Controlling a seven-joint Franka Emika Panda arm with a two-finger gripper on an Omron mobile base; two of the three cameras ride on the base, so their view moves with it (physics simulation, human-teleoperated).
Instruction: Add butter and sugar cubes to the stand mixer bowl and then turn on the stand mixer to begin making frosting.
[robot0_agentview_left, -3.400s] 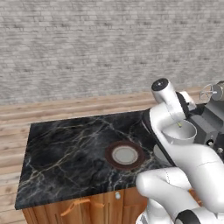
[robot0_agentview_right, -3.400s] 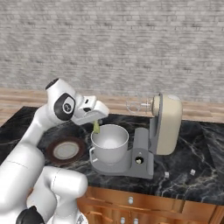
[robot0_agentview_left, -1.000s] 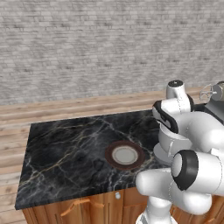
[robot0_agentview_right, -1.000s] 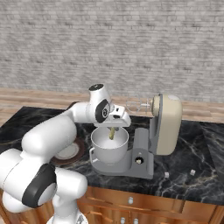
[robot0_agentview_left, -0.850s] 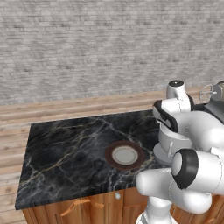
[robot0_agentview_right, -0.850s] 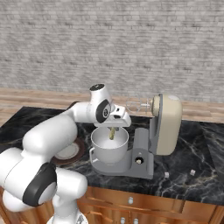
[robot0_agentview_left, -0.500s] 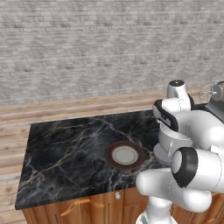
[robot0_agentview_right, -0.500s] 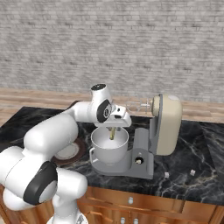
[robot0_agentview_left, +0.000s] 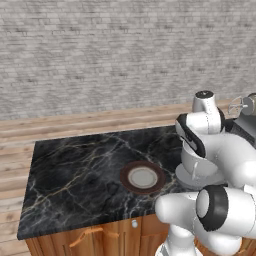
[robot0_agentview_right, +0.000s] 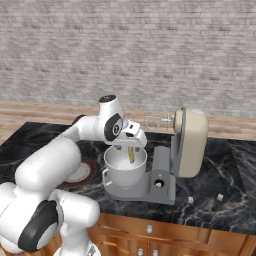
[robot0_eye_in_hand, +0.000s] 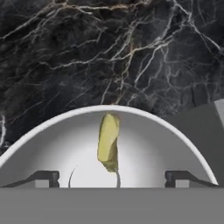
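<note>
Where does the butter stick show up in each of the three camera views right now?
Left base view: I cannot make it out; the arm covers the stand mixer bowl.
Right base view: the butter stands just left of centre, inside the bowl, below the open hand.
Hand view: centre, lower half, against the bowl's inner wall.
Shared landmark: the black marble counter.

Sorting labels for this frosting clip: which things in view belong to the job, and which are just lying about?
Part of the job:
- butter, inside the bowl, between the open fingers
- stand mixer bowl
- stand mixer
- two small white cubes, likely the sugar, on the counter right of the mixer
- gripper

Lying about:
- brown-rimmed plate
</note>
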